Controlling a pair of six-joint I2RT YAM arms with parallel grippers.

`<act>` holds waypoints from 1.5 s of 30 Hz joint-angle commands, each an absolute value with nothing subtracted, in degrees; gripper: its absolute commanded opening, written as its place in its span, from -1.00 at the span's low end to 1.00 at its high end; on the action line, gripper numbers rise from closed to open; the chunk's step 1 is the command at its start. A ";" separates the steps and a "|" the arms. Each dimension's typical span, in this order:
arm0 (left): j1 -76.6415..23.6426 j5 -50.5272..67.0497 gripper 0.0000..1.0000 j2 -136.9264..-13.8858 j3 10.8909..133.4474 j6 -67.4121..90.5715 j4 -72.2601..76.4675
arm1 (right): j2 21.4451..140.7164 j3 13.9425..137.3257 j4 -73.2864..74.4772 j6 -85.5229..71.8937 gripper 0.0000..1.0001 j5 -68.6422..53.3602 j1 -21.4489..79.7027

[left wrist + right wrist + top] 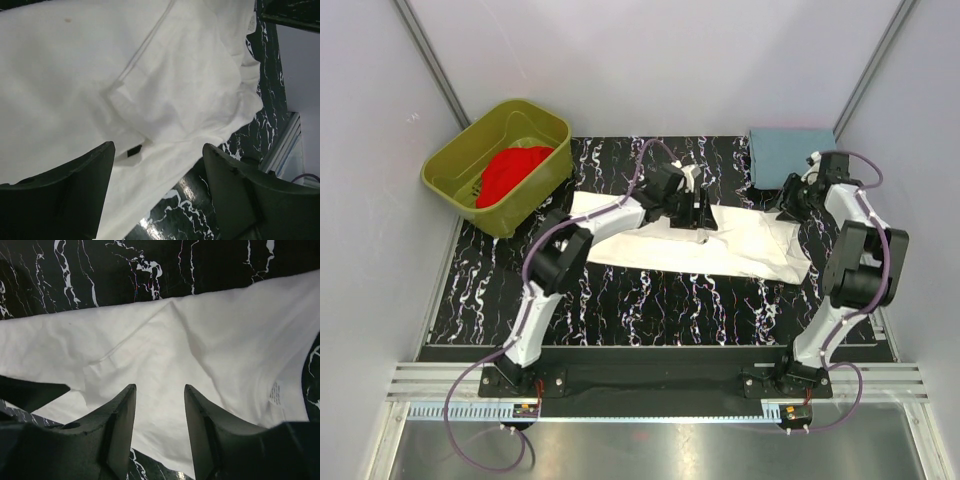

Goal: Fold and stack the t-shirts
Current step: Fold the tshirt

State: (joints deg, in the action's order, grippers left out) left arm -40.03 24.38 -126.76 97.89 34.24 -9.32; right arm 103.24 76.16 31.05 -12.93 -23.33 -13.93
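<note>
Left claw (pixel 157 147) and right claw (pixel 159 388) spread over white t-shirt (pixel 750 250); red t-shirt (pixel 512 172) in olive tub (pixel 535 196).

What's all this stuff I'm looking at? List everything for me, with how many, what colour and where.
White shirt: 1, white, spread flat across the middle of the mat.
Red shirt: 1, bright red, bunched inside the tub.
Tub: 1, olive green, far left corner.
Blue-grey bundle: 1, far right corner of the mat; it looks like folded cloth, though I cannot be sure.
Mat: 1, black with white veins, covering the table.
Arms: 2, white and black; left arm and right arm, bolted at the near edge.
Pincers: 2, black; left pincer open over the white shirt's middle, right pincer open over its right end.
</note>
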 commanded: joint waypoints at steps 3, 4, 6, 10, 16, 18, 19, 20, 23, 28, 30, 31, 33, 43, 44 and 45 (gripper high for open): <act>-40.69 27.78 0.51 -133.85 107.92 35.77 -9.49 | 109.94 83.49 31.11 -7.92 0.03 -27.95 -13.80; -40.87 27.25 0.51 -134.81 108.28 35.95 -8.88 | 110.73 84.02 31.29 -6.95 0.02 -27.78 -13.71; -40.87 27.60 0.50 -136.40 109.33 36.56 -7.74 | 113.46 85.68 32.60 -6.16 0.01 -27.25 -13.62; -40.96 29.17 0.44 -138.86 111.53 37.35 -7.03 | 115.92 86.13 31.38 -5.71 -0.01 -28.56 -13.54; -41.13 29.53 0.25 -139.48 112.23 37.44 -6.24 | 118.47 87.89 31.20 -5.45 -0.11 -27.25 -13.62; -41.04 29.09 0.20 -139.66 112.76 36.83 -6.85 | 118.92 88.07 31.03 -5.27 -0.11 -26.90 -13.54; -41.04 29.00 0.14 -139.66 112.85 36.65 -6.94 | 119.18 88.24 30.94 -5.27 -0.10 -26.63 -13.62; -41.04 29.09 0.01 -139.66 112.85 36.56 -6.86 | 119.35 88.50 30.68 -5.27 -0.10 -26.80 -13.62; -41.04 28.83 -0.24 -139.83 112.85 36.74 -6.94 | 120.23 88.94 29.98 -5.01 -0.08 -27.77 -13.62; -41.13 28.30 -0.67 -140.19 113.29 36.91 -6.94 | 121.90 89.30 28.83 -5.10 -0.14 -30.49 -13.54; -41.04 27.95 -0.70 -140.19 113.29 37.00 -7.03 | 122.43 89.82 29.18 -5.19 -0.15 -31.11 -13.54; -41.04 27.51 -0.70 -140.19 113.20 37.09 -7.12 | 122.78 89.91 29.09 -5.10 -0.15 -31.37 -13.45; -41.04 26.55 -0.74 -139.75 112.51 36.83 -6.60 | 123.13 90.09 29.09 -4.84 -0.15 -31.64 -13.36; -40.87 22.68 -0.88 -140.36 112.41 36.57 -8.70 | 120.24 87.98 25.67 -6.33 -1.00 -25.67 -13.18; -40.87 22.15 -0.88 -140.01 112.24 36.39 -9.05 | 119.71 87.37 24.36 -6.50 -1.00 -25.49 -13.10; -40.87 20.93 -0.88 -139.92 112.06 36.21 -9.57 | 119.19 86.84 23.56 -6.94 -1.00 -25.49 -13.18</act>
State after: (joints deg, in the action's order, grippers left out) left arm -40.88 24.32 -139.81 110.85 37.10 -9.61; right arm 122.98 87.59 27.75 -6.31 -28.14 -13.47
